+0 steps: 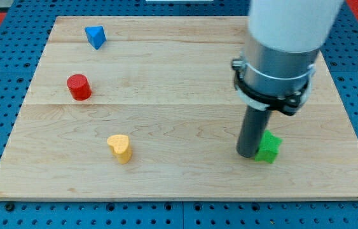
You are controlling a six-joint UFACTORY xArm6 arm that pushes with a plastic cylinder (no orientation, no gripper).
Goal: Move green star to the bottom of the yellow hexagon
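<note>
The green star (269, 147) lies on the wooden board toward the view's bottom right. My tip (247, 154) touches or nearly touches the star's left side. No yellow hexagon shows; the only yellow block is a heart-shaped one (121, 148) at the view's bottom left-centre, well to the left of my tip and the star. The arm's white and grey body (274, 57) comes down from the view's top right and may hide part of the board behind it.
A red cylinder (78, 87) stands at the view's left. A blue triangular block (95, 36) lies at the view's top left. The wooden board (179, 95) rests on a blue perforated table; its bottom edge is just below the star.
</note>
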